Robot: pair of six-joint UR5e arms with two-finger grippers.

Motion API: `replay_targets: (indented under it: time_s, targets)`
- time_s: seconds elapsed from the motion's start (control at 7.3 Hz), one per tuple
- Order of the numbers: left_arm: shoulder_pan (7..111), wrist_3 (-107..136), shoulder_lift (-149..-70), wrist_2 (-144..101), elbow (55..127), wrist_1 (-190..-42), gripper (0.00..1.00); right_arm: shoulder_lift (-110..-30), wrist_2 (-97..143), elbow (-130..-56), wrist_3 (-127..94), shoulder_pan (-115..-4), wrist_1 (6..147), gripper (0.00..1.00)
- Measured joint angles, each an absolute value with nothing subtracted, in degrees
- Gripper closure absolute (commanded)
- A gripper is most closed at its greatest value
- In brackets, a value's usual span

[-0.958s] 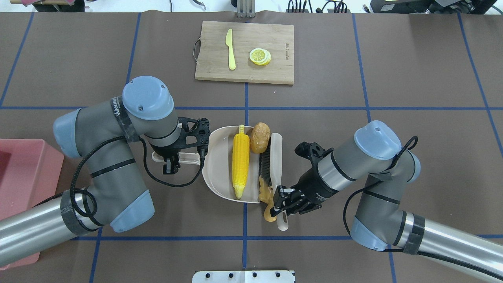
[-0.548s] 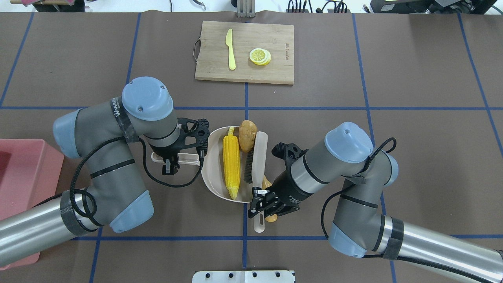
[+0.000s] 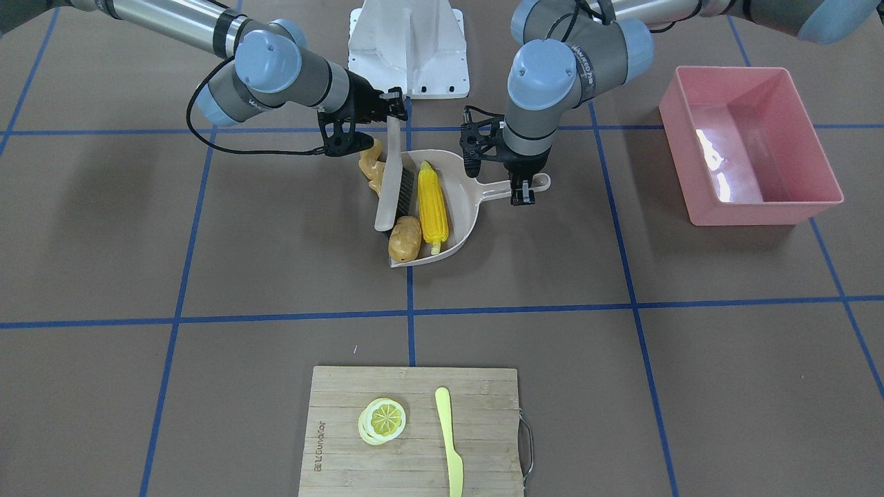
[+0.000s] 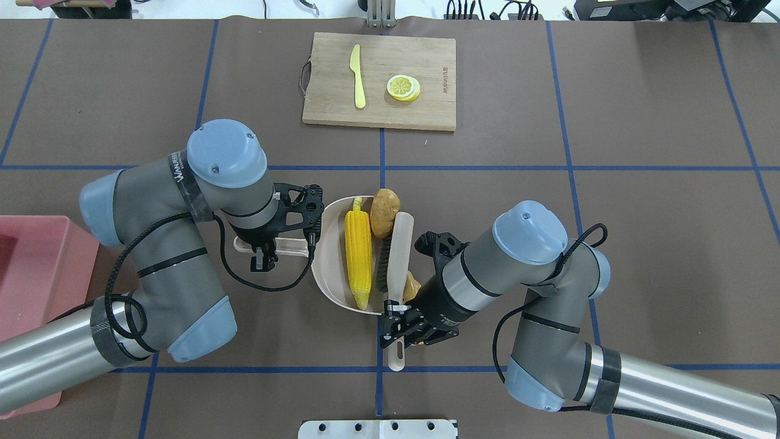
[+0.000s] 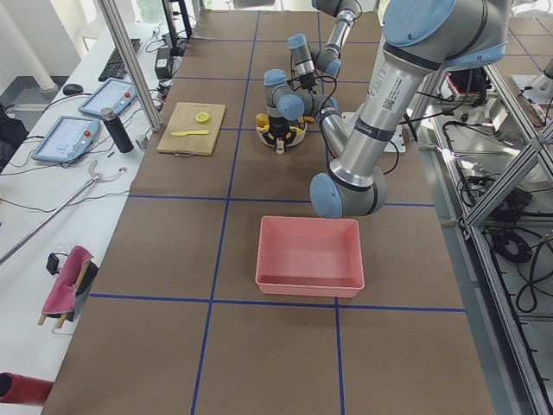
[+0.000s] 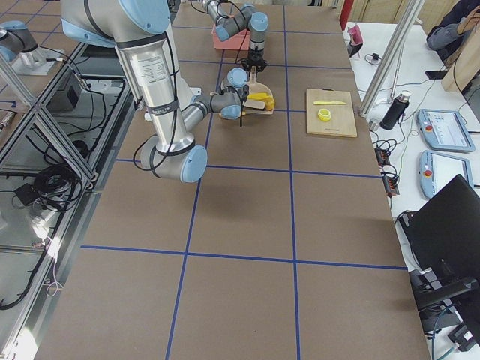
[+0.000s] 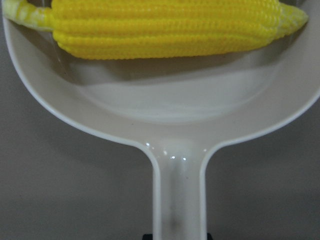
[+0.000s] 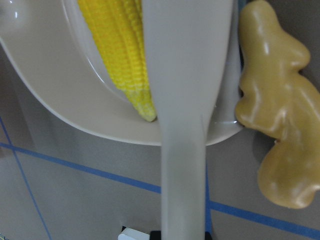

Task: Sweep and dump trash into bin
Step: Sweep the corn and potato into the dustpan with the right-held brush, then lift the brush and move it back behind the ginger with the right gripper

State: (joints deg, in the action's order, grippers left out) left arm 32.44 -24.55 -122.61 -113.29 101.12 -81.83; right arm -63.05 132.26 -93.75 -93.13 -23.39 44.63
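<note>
The beige dustpan point(image 4: 330, 256) lies at the table's middle with the yellow corn cob point(image 4: 358, 259) inside it, also in the front view point(image 3: 431, 200). My left gripper point(image 4: 268, 246) is shut on the dustpan's handle point(image 7: 179, 200). My right gripper point(image 4: 399, 326) is shut on the handle of a beige brush point(image 4: 397, 256), which lies along the pan's open side. The brown potato point(image 4: 385, 221) sits at the far end of the pan's mouth, against the brush tip. The tan ginger root point(image 8: 280, 130) lies outside the pan, behind the brush. The pink bin point(image 4: 36, 280) stands at the left edge.
A wooden cutting board point(image 4: 426, 103) at the far middle carries a pale yellow knife point(image 4: 357, 76) and a lemon slice point(image 4: 403, 87). A white mount plate point(image 4: 378, 428) sits at the near edge. Blue tape lines cross the brown table cover.
My right arm has swept the brush leftward, pushing the corn and potato toward the pan's back. The ginger is now on the brush's right side. The left arm has barely moved.
</note>
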Motion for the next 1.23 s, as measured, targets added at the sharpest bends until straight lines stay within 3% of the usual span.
replay_targets:
  time_s: [1.23]
  targets:
    - [32.26,-24.44,-121.46,-113.35,101.54,-82.64,1.0,-66.96,141.42,-96.49,-93.0,-33.09,44.65,1.0]
